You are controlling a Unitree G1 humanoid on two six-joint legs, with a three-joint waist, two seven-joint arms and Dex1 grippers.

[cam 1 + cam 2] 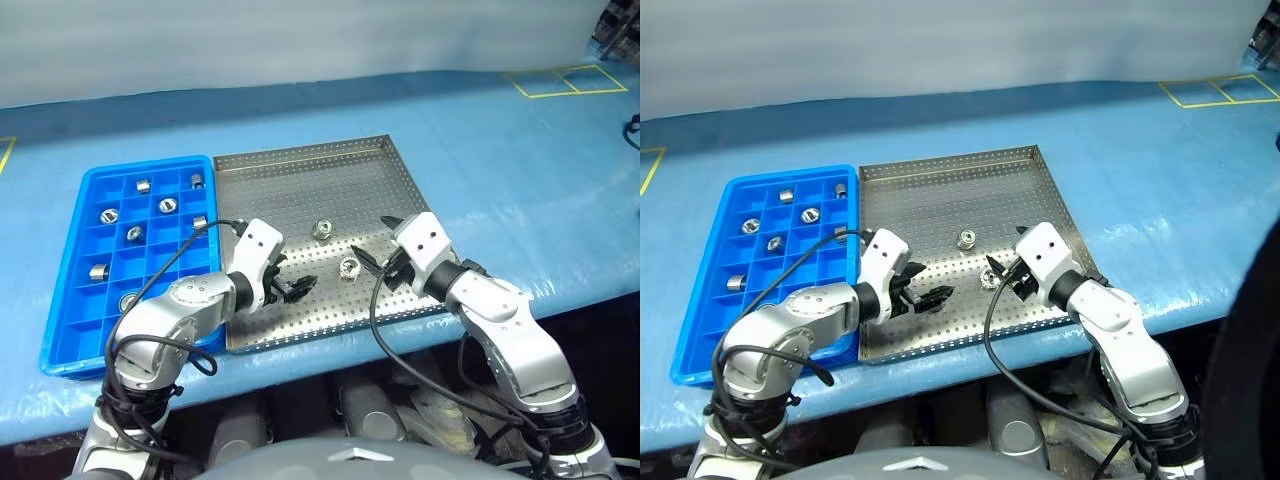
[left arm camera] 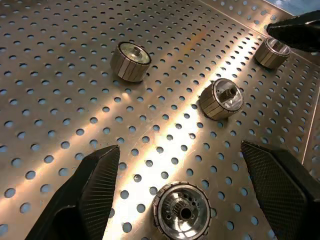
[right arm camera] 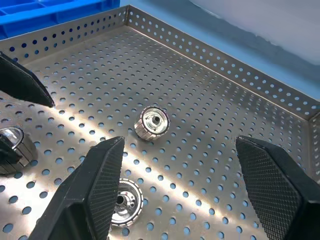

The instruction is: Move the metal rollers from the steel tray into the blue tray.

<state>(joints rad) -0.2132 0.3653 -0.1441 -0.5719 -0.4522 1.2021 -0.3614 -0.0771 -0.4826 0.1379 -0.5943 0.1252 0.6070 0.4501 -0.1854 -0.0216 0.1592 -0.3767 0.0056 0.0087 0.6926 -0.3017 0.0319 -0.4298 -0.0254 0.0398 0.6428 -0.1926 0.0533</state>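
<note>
**Both tools open over the steel tray**

The steel tray [image 1: 300, 180] lies on the blue-covered tabletop [image 1: 500, 160], with the blue tray [image 1: 75, 300] touching its left edge.

Left tool [image 1: 292, 288]: positioned low over the near part of the steel tray, pointing toward the right. Jaws spread wide, nothing held. In the left wrist view, one roller [image 2: 181, 212] lies on the perforated floor between the two fingers [image 2: 92, 190], touching neither.

Right tool [image 1: 378, 262]: positioned over the near right part of the steel tray, pointing toward the left. Jaws partly open, nothing held. In the right wrist view, one roller [image 3: 152, 122] lies ahead of the fingers [image 3: 95, 190].

Rollers: two [image 1: 322, 229] [image 1: 349, 267] are visible in the steel tray between the tools in the head views; the wrist views show more. Several others [image 1: 166, 206] sit one to a compartment in the blue tray.
</note>
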